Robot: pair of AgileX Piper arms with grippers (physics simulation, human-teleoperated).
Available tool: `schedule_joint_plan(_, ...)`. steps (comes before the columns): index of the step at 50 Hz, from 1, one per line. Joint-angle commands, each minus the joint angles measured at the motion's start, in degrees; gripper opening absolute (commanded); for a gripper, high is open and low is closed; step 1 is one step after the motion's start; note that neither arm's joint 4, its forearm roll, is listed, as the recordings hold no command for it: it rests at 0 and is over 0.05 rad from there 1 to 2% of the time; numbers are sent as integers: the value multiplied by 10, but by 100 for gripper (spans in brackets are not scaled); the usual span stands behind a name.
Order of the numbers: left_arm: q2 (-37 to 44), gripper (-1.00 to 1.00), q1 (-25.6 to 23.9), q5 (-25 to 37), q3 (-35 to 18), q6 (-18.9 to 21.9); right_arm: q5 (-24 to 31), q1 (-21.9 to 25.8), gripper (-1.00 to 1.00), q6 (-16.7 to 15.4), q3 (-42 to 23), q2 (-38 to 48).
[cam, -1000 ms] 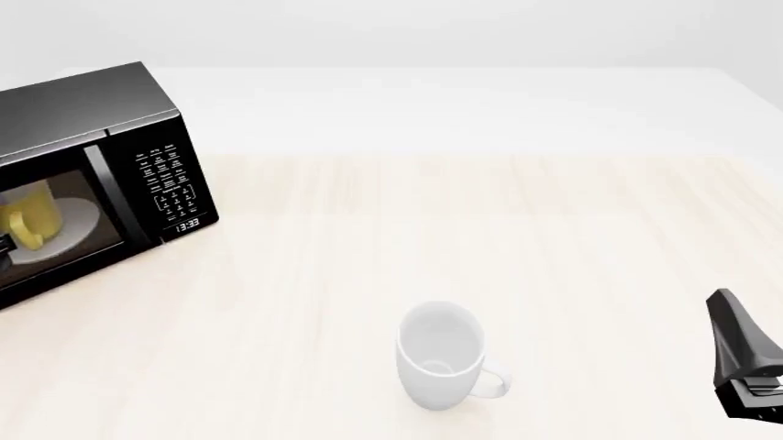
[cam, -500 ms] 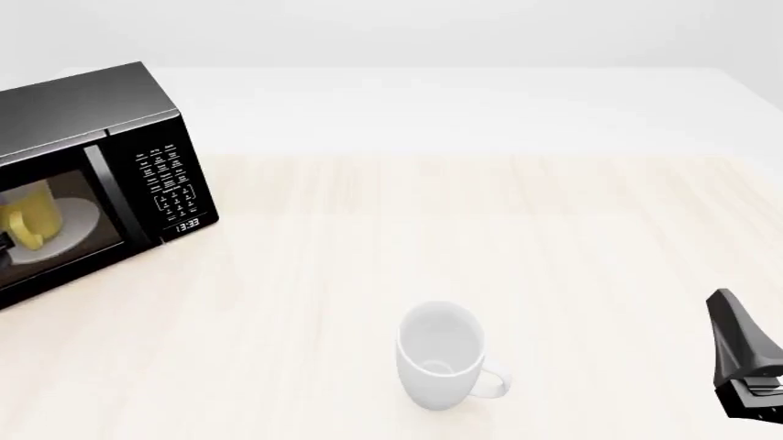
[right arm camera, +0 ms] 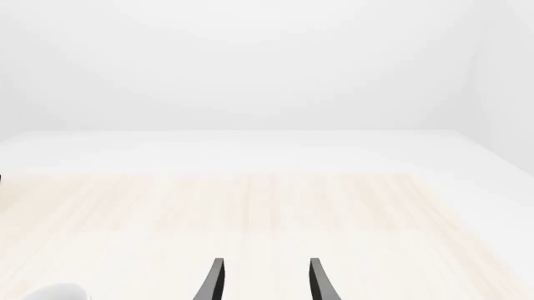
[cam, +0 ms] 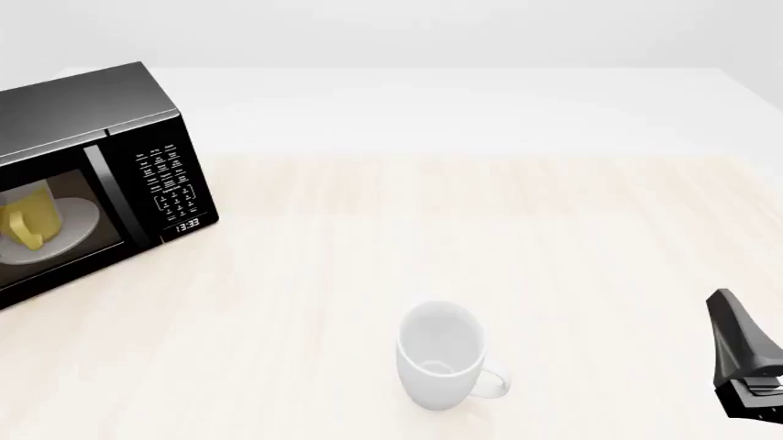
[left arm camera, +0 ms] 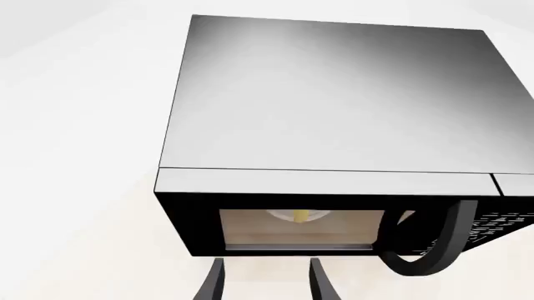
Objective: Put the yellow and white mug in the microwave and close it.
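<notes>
Yellow and white mug [cam: 32, 218] sits on the turntable plate [cam: 76, 220] behind the microwave [cam: 98, 174]'s shut door, and the dark gripper tip seen beside it a moment ago is gone; the left gripper [left arm camera: 264, 281], fingers spread and empty, hovers above the door, while the right gripper [right arm camera: 264, 281] idles spread.

You have bright, even, diffuse light and sharp renders with no blur or edge distortion. The microwave [left arm camera: 334, 100] top shows a soft grey sheen; only a faint shadow lies on the worktop [cam: 490, 238] beside the microwave.
</notes>
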Motion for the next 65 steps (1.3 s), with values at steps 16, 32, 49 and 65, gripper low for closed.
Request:
schedule_joint_plan(16,-179,100,-1,108,25,5,0,0,100,0,0,0)
schedule_joint_plan(32,-254,100,3,172,23,7,0,0,100,0,0,0)
schedule_joint_plan(49,-351,100,-5,249,-8,-16,0,0,100,0,0,0)
schedule_joint_plan(65,-411,100,-6,294,-38,-32,0,0,100,0,0,0)
